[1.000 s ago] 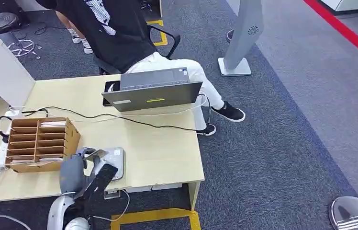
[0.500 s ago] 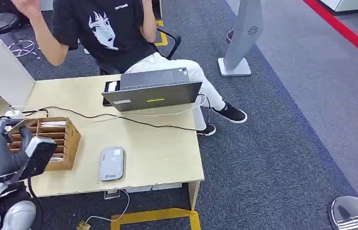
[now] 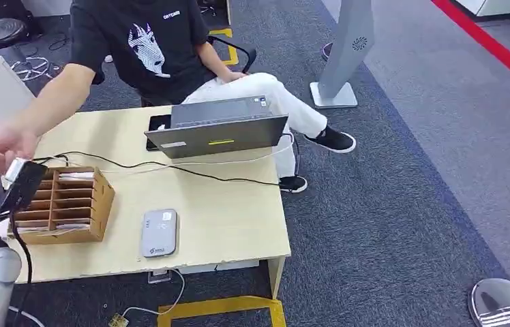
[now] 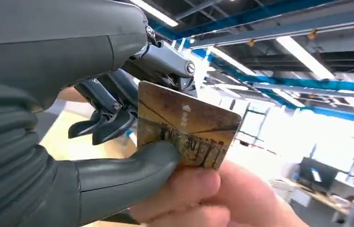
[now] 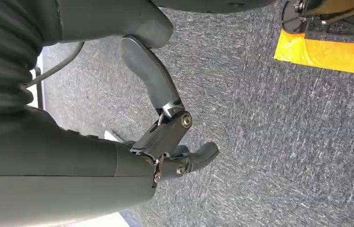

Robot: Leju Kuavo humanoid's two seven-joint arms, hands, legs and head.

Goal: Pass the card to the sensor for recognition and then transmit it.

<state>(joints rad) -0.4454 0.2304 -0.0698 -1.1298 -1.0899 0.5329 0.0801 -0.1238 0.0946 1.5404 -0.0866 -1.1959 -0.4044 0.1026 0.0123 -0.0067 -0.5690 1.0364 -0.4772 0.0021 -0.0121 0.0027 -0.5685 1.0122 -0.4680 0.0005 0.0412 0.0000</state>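
The left hand (image 4: 94, 123) is pinching the card (image 4: 184, 125) between thumb and fingers, and it is now raised higher at the left side of the table (image 3: 238, 218), further from the sensor (image 3: 159, 232) than half a second ago. The person's hand (image 3: 8, 144), lifted in the air before, is now reaching down and touching the card. The right hand (image 5: 165, 137) is hanging over the carpet, fingers curled, holding nothing.
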